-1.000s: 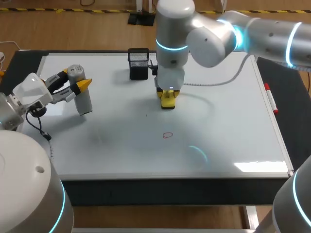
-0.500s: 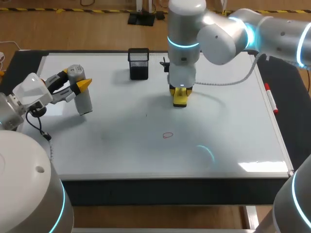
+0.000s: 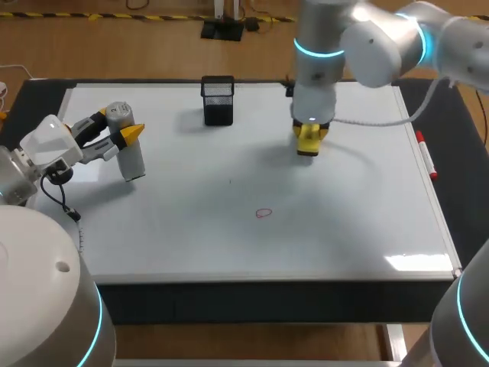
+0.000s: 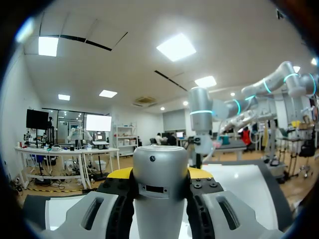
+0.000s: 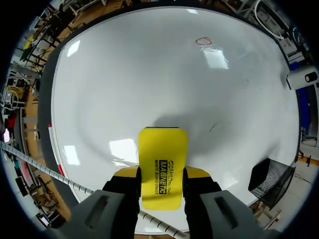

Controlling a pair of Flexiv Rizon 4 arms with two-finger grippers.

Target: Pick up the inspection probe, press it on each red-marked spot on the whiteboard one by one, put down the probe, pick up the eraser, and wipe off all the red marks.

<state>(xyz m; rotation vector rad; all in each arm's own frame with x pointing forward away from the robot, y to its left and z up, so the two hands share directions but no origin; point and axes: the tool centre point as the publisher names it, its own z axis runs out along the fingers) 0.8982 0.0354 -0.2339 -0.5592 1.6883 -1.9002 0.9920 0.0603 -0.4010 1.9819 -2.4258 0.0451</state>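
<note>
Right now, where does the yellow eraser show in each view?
Head view: the eraser is in the right pincer, over the whiteboard's far half.
Left wrist view: not in it; the probe blocks the middle.
Right wrist view: eraser between the pincer's fingers.
Shared landmark: the red mark, in head and right wrist views.

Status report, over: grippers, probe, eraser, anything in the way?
Left gripper shut on probe. Right gripper shut on eraser, over whiteboard. One red mark visible; nothing between it and eraser.
</note>
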